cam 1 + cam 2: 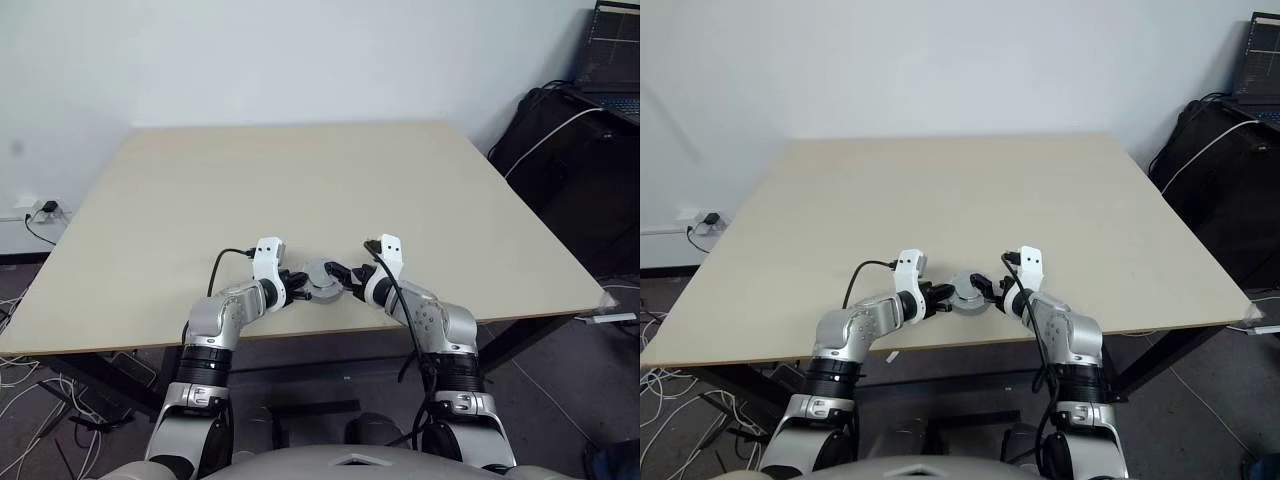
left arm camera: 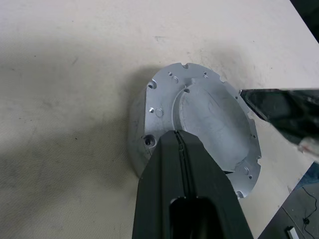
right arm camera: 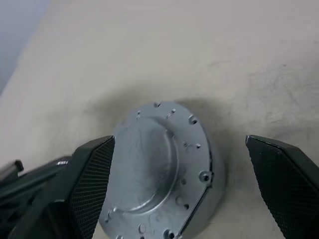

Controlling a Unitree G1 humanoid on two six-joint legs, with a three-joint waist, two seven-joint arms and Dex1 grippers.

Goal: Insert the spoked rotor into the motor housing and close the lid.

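Near the front edge of the table (image 1: pixel 150 240), just ahead of the robot, a round grey metal disc, the lid (image 1: pixel 322 280), sits between the two grippers. Its smooth side faces up, with a raised round hub in the middle and small holes near the rim. It looks thick, like a low drum, so it seems to rest on top of another part; the pictures do not show what is under it.

The left gripper (image 2: pixel 180 144) comes to the lid from the robot's left side. Its two black fingers are pressed together with no gap, and they have nothing between them. The joined tips lie over the near edge of the lid's top face, and they seem to touch it.

The right gripper (image 3: pixel 179 164) comes from the robot's right side. Its fingers (image 3: pixel 92 181) stand wide apart, one on each side of the lid, and the lid (image 3: pixel 159 172) lies in the space between them. A clear gap shows between one pad and the lid's rim, so this gripper grasps nothing.

Farther away the pale table top is bare. Beyond its far right corner there is a dark bag (image 1: pixel 575 160) and a laptop (image 1: pixel 612 55).
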